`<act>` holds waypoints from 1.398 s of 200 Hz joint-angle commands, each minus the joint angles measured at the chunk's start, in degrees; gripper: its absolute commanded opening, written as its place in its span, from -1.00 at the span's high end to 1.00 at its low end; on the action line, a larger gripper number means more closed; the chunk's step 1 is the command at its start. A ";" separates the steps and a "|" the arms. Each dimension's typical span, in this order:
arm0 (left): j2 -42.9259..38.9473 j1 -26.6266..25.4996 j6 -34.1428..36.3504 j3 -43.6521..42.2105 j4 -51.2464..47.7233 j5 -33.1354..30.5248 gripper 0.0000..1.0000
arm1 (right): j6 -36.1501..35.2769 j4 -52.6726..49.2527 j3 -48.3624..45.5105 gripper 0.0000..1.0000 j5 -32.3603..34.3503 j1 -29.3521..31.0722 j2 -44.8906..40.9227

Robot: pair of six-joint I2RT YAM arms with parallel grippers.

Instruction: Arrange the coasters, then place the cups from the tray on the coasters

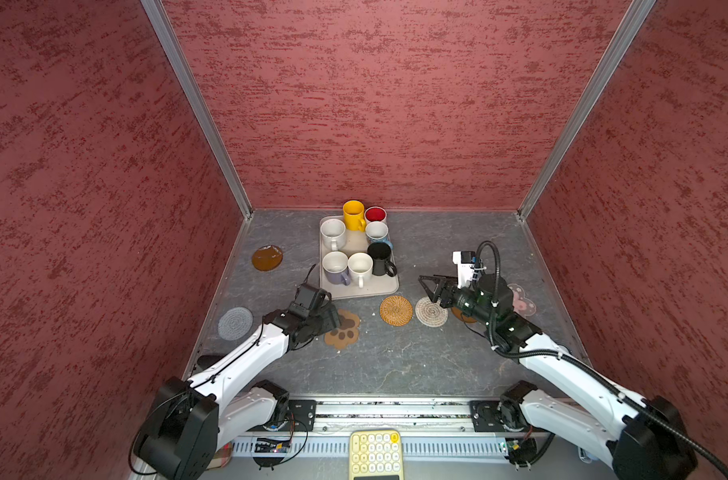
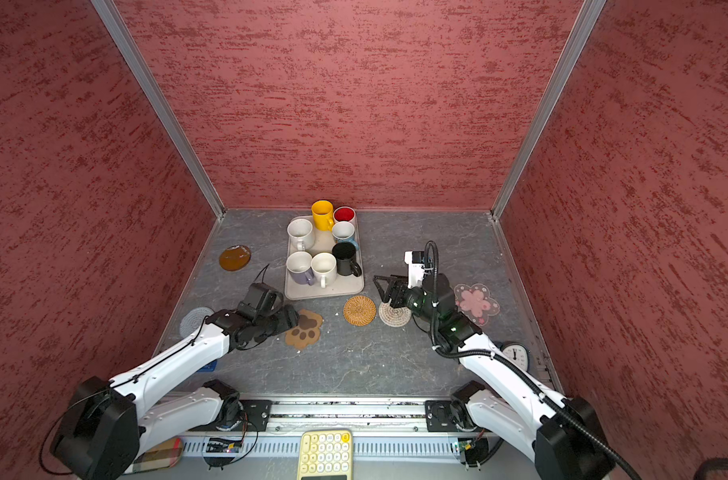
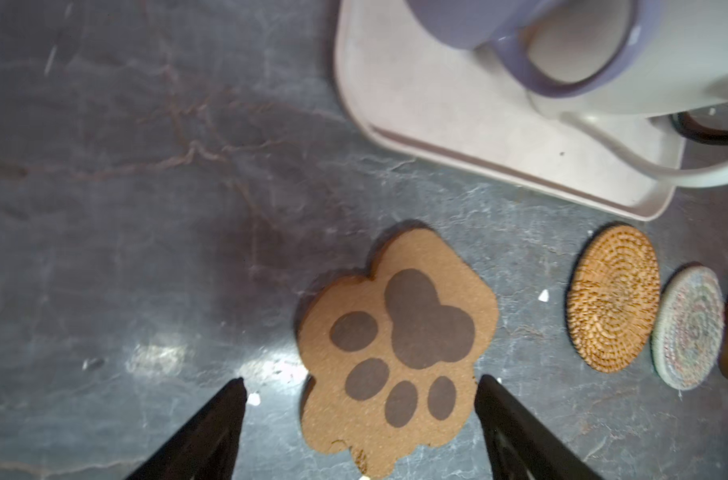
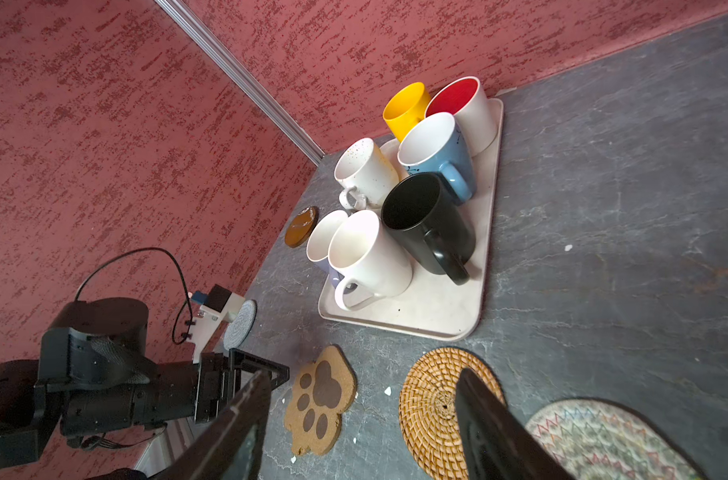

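The grey, veined tabletop [image 1: 395, 365] carries everything. My left arm [image 1: 245, 353] reaches low from the near left toward the middle. My right arm [image 1: 561, 365] comes in from the near right, with its wrist turned to point left.

The cream tray [image 1: 376, 288] sits at the far middle, and all seven cups stand upright in it. A yellow keypad [image 1: 375, 453] lies at the near edge, on the near side of the rail; its key marks are too small to read.

In the tray's far row are the yellow cup [image 1: 353, 214] and the red-lined cup [image 1: 375, 215]. In the middle row the speckled white cup [image 1: 333, 233] is on the left and the blue cup [image 1: 377, 232] on the right; the blue cup bears small dark marks I cannot read. In the near row, left to right, are the lilac cup [image 1: 336, 267], the plain white cup [image 1: 360, 268] and the black cup [image 1: 379, 258].

My left end effector [image 3: 360, 382] is low over the tabletop. Its jaws are wide apart and grip nothing, and the toe end of the paw coaster [image 1: 342, 330] lies between the tips. My right end effector [image 4: 364, 376] hangs raised and empty with its jaws spread, just right of the tray's near right corner.

On the near side of the tray a row of coasters runs left to right:
- the paw coaster
- the rattan coaster [image 1: 396, 310]
- the whitish woven coaster [image 1: 431, 311], just beside the rattan one
- an amber disc [image 1: 462, 316], mostly hidden under my right wrist
- the pink flower coaster [image 2: 476, 303]

The grey woven coaster [image 1: 235, 323] lies well to the left, by the left wall. The second amber disc [image 1: 267, 257] lies farther back on that side.
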 commanded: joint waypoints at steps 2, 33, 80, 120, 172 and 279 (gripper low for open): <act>-1.79 -1.02 -6.01 -1.79 -1.98 -2.13 -0.69 | -0.60 0.62 2.11 -0.42 1.39 0.83 0.65; -0.03 -2.17 -7.16 -3.00 -0.97 -2.27 -0.66 | -0.46 1.22 2.48 -0.42 1.76 1.78 1.82; 4.09 -3.72 -7.75 -3.67 4.31 -0.91 -0.55 | -0.69 1.00 2.61 -0.42 2.51 2.44 2.21; 6.97 -6.49 -10.04 -3.57 7.74 -1.25 -0.47 | -1.11 0.38 2.76 -0.42 2.95 2.42 2.10; 10.84 -10.21 -14.30 -3.44 12.21 -2.06 -0.37 | -1.30 0.38 2.94 -0.42 2.78 2.41 2.55; 16.65 -13.41 -15.19 1.89 14.25 -2.59 -0.33 | -1.85 -0.75 2.33 -0.42 3.31 2.40 1.26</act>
